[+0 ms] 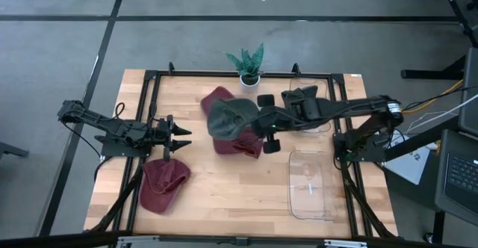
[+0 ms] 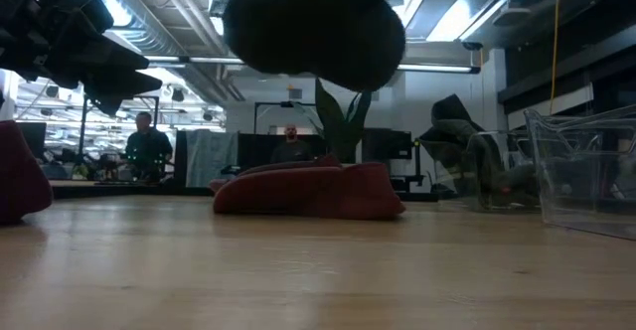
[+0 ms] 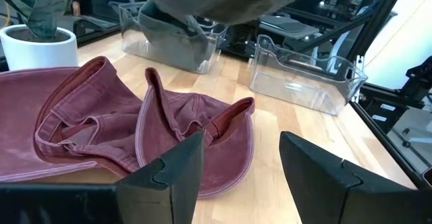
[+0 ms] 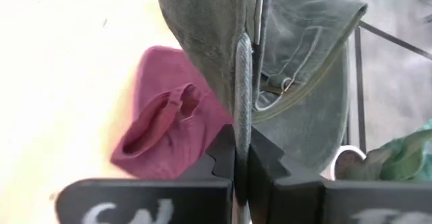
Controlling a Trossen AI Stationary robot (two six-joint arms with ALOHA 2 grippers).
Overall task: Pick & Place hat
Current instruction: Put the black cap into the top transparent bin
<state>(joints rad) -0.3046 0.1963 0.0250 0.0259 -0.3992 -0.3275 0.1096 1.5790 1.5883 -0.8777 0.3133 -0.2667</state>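
Jaws on the right gripper are pinched tight on the edge of a grey-green hat, which I see hanging clear of the table in the low view. From above, that hat sits near table centre, over the maroon hats lying flat there. Left gripper has its jaws partly open with nothing between them; I read it at about 9 o'clock from centre, pointing toward 3 o'clock. Just beside it, toward 6 o'clock, a third maroon hat lies crumpled on the wood. At 4 o'clock from centre a clear plastic bin stands on the table. A potted plant sits at 12 o'clock by the far edge. Two people show in the room behind.
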